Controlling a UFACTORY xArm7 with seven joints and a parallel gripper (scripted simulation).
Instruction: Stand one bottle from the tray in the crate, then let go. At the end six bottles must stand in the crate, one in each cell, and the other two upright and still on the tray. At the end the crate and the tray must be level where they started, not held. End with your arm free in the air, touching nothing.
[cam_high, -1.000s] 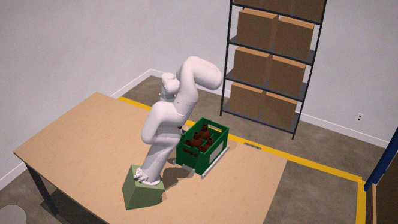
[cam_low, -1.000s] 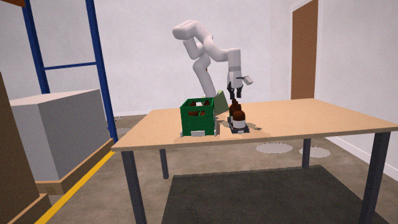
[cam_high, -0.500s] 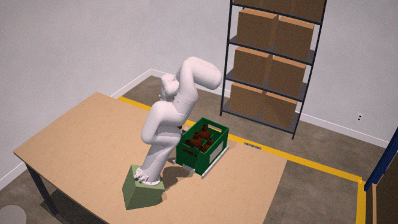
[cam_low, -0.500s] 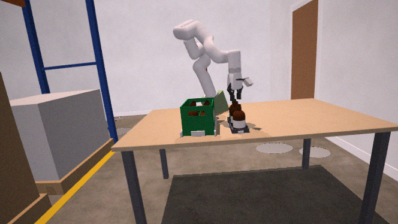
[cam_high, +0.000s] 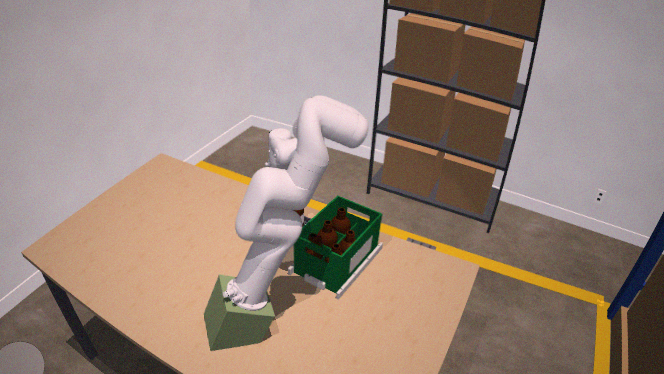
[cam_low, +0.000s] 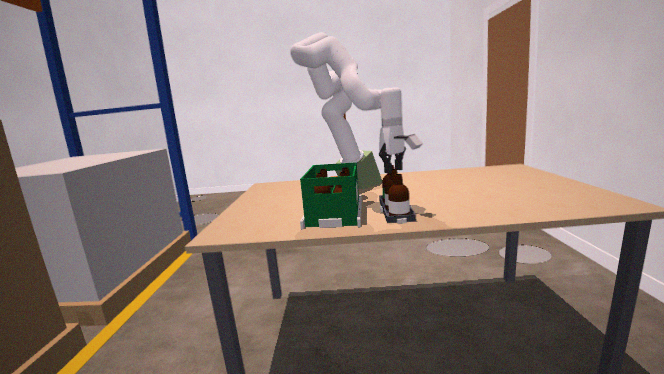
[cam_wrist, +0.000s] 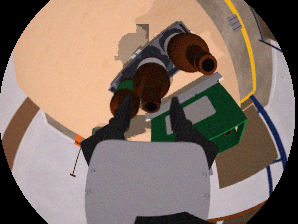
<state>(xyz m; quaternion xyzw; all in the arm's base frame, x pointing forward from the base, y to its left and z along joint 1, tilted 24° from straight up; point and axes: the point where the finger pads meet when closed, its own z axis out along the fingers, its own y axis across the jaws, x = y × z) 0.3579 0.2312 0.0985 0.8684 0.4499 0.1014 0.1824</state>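
A green crate (cam_low: 330, 200) stands on the table and holds several brown bottles (cam_high: 334, 231); it also shows in the wrist view (cam_wrist: 200, 123). Right beside it lies a small dark tray (cam_low: 397, 215) with three brown bottles standing upright in a row (cam_wrist: 189, 52), (cam_wrist: 152, 86), (cam_wrist: 123, 102). My gripper (cam_low: 391, 165) hangs straight down over the tray, its fingertips just above the bottle tops. In the wrist view the gripper (cam_wrist: 150, 108) is open, with the fingers on either side of the middle bottle's top and not touching it. In the top view the arm hides the tray and the gripper.
The arm's green base block (cam_high: 237, 320) stands on the table close to the crate. White rails (cam_high: 357, 272) lie along the crate's foot. A shelf of cardboard boxes (cam_high: 450, 100) stands behind the table, and a blue rack (cam_low: 165, 110) stands to one side.
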